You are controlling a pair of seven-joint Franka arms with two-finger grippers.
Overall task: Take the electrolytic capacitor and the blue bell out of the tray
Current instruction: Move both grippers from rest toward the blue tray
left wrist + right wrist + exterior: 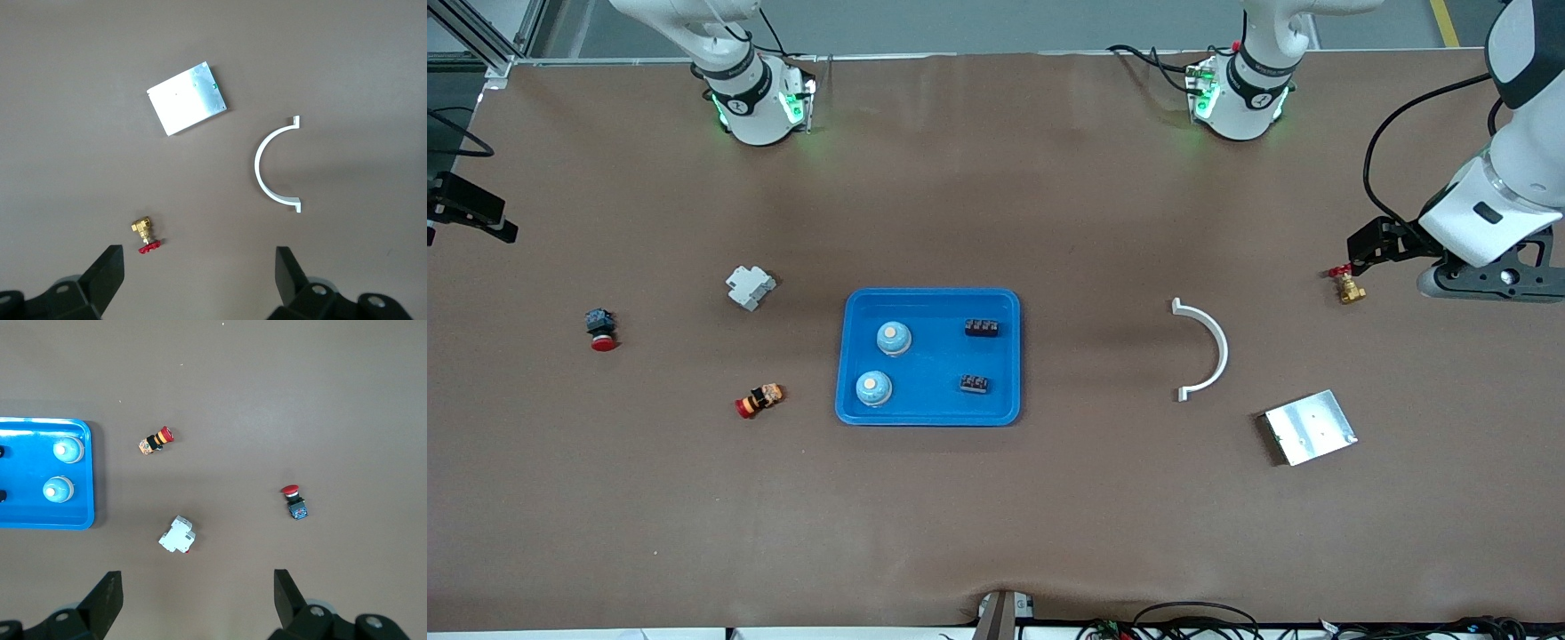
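Two blue dome bells [894, 338] [873, 388] and two small black capacitors [981, 328] [975, 384] sit in the blue tray [934, 356] at the table's middle. The bells [69, 450] [56, 490] and tray [27, 513] also show in the right wrist view. My left gripper [1369, 251] [200, 267] is open and empty, up in the air over the brass valve [1348, 286] [144, 230] at the left arm's end. My right gripper [198, 587] is open and empty, high over bare table near the white breaker [177, 537]; it is at the left edge of the front view.
A white breaker [749, 287], a red-capped push button [601, 330] and a red-and-orange button [759, 400] lie toward the right arm's end. A white curved bracket [1209, 351] and a metal plate [1310, 427] lie toward the left arm's end.
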